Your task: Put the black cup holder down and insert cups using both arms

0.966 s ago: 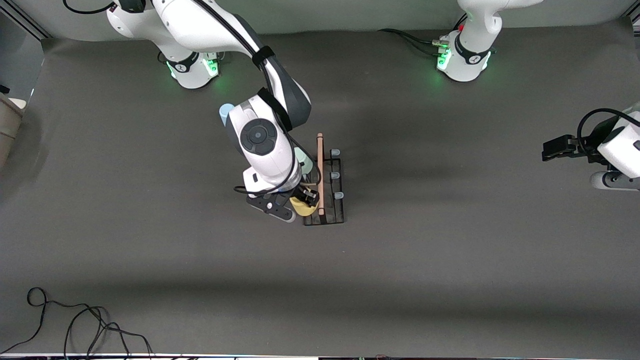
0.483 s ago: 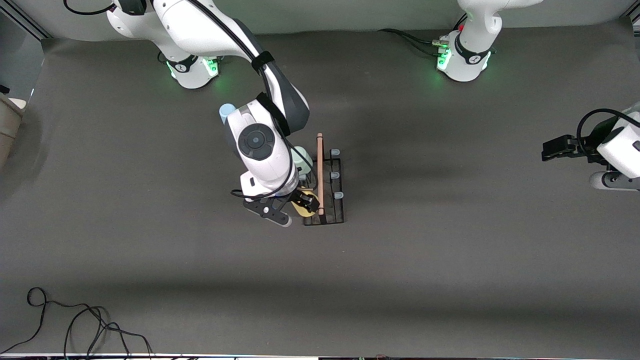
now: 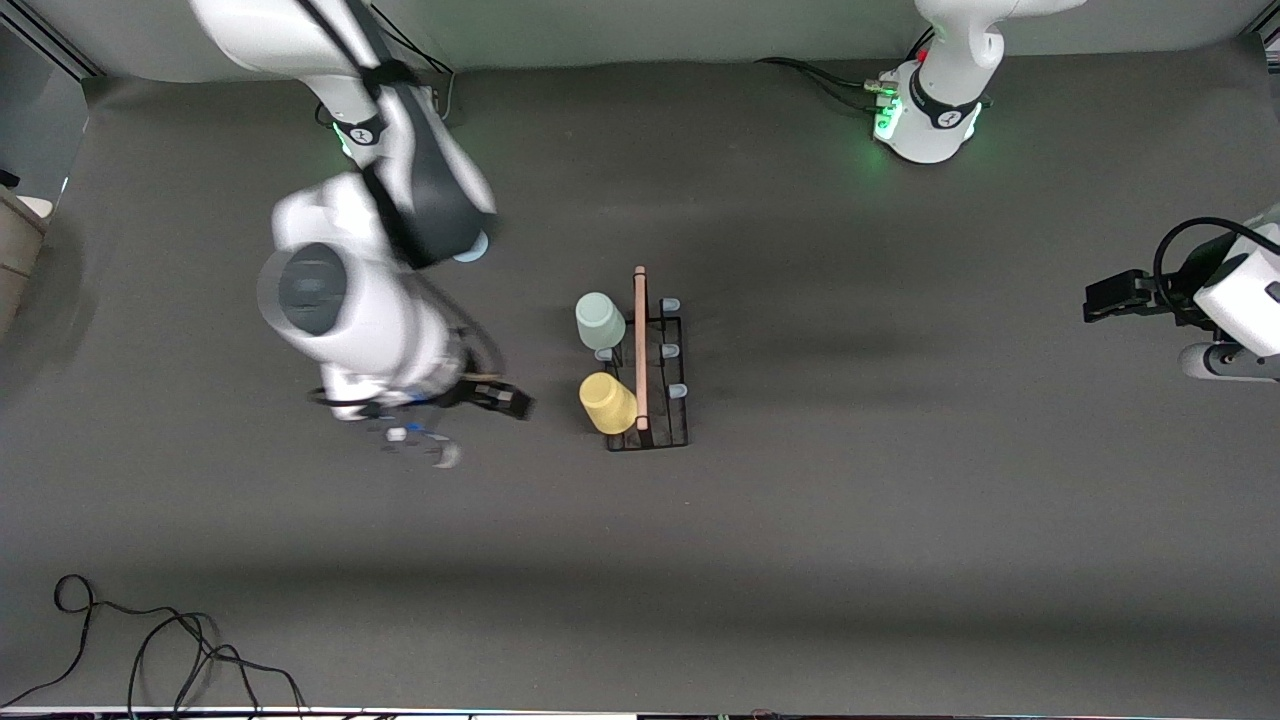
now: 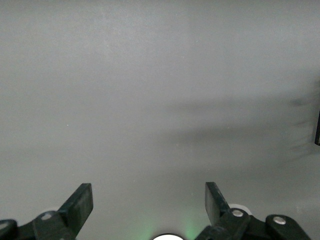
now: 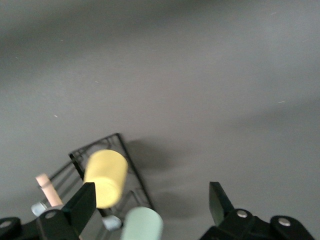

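Observation:
The black cup holder (image 3: 660,400) stands mid-table with its wooden handle (image 3: 640,345) on top. The yellow cup (image 3: 606,402) and the grey-green cup (image 3: 600,320) sit tipped on pegs on the rack's side toward the right arm; the pegs (image 3: 671,351) on the side toward the left arm are bare. The light blue cup (image 3: 472,248) peeks out from under the right arm. My right gripper (image 3: 508,402) is open and empty over bare table beside the rack; its wrist view shows the yellow cup (image 5: 105,177), the grey-green cup (image 5: 143,225) and the rack (image 5: 97,146). My left gripper (image 3: 1108,297) waits, open and empty.
Black cables (image 3: 150,640) lie near the table's front corner at the right arm's end. A beige object (image 3: 18,245) sits past the table edge there. The two green-lit bases (image 3: 925,120) stand along the back edge.
My right gripper has let go of the yellow cup, which stays on its peg, and has swung away from the rack toward the right arm's end. The left arm has not moved.

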`<act>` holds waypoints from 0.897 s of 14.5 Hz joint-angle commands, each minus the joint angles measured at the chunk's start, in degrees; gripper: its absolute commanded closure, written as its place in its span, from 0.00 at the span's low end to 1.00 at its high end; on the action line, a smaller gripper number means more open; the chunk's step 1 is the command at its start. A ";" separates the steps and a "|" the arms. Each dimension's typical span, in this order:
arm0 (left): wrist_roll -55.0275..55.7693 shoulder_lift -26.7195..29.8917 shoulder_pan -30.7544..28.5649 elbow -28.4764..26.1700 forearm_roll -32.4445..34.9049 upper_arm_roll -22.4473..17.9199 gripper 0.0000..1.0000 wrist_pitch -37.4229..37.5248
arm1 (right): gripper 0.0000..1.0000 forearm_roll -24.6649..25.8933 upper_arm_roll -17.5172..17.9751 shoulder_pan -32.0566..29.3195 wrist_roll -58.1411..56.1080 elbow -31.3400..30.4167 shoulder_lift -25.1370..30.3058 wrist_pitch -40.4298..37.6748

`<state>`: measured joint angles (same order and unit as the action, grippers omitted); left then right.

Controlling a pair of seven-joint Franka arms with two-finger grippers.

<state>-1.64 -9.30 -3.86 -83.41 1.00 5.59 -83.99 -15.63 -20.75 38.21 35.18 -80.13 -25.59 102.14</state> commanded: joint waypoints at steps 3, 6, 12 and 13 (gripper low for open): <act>0.68 0.68 -0.10 -0.43 0.67 0.21 0.00 0.14 | 0.00 4.89 -3.14 -7.09 -18.09 -1.08 7.21 -13.52; 0.68 0.68 -0.10 -0.43 0.76 0.21 0.00 -0.12 | 0.00 5.43 -10.43 -7.10 -27.94 -1.08 10.55 -19.51; 0.59 0.68 -0.10 -0.35 0.76 0.21 0.00 -0.29 | 0.00 11.85 -13.79 -6.57 -30.78 -1.61 14.52 -21.81; 0.50 0.77 -0.10 -0.35 0.76 0.21 0.00 -0.47 | 0.00 12.02 -13.79 -6.66 -30.78 -1.70 14.52 -21.81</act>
<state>-1.63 -9.30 -3.86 -83.44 1.00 5.58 -84.01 -5.43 -34.42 30.46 5.14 -80.35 -11.85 80.22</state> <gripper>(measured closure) 0.000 0.000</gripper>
